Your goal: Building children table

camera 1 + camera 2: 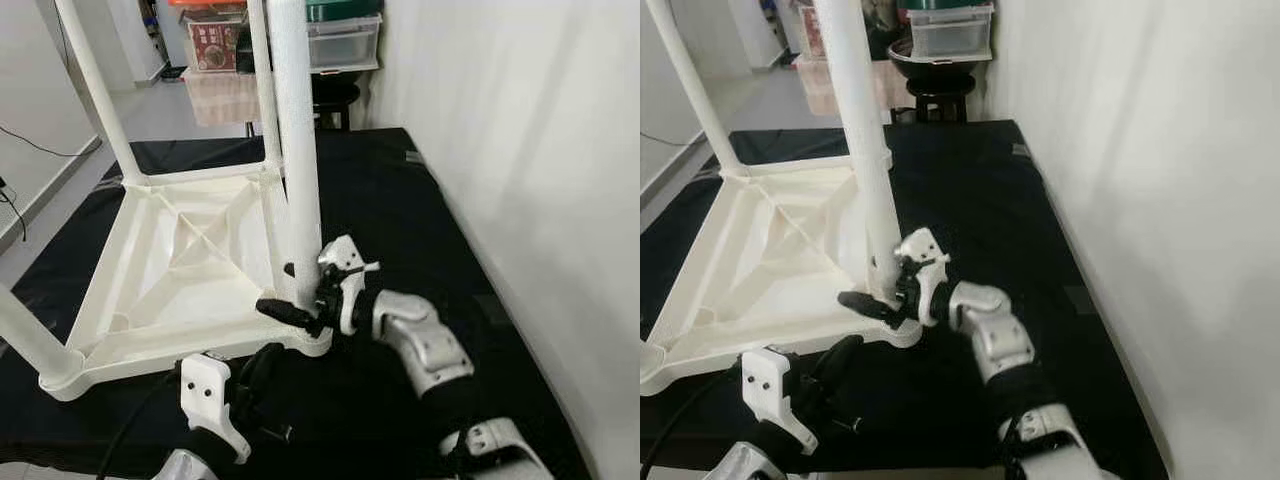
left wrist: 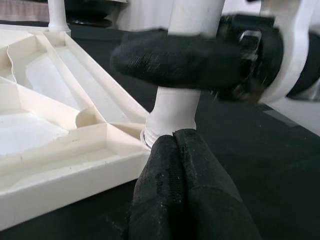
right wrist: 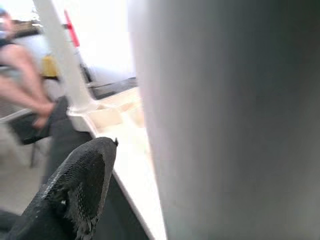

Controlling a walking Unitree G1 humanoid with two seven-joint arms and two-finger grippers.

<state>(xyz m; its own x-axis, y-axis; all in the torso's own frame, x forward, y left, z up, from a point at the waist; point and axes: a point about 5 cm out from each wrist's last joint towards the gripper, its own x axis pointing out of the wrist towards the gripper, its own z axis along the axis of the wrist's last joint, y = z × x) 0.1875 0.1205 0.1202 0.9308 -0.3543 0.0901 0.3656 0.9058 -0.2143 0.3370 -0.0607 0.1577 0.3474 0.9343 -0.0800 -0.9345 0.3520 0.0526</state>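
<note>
A white plastic children's table (image 1: 150, 290) lies upside down on a black mat (image 1: 380, 190), with its legs pointing up. My right gripper (image 1: 295, 292) is open around the near-right leg (image 1: 298, 130), just above the corner socket. One of its fingers (image 2: 175, 60) crosses the front of that leg. My left gripper (image 1: 265, 355) hovers low just in front of the same corner. Its fingers (image 2: 185, 190) are pressed together with nothing between them. The leg's base (image 2: 172, 117) sits in the socket.
Other legs stand at the far-left corner (image 1: 95, 80) and the near-left corner (image 1: 30, 345). A white wall (image 1: 530, 150) runs close along the right. A dark stool (image 1: 935, 65) and storage boxes (image 1: 340, 35) stand behind the mat. A seated person's legs (image 3: 25, 85) are beyond the table.
</note>
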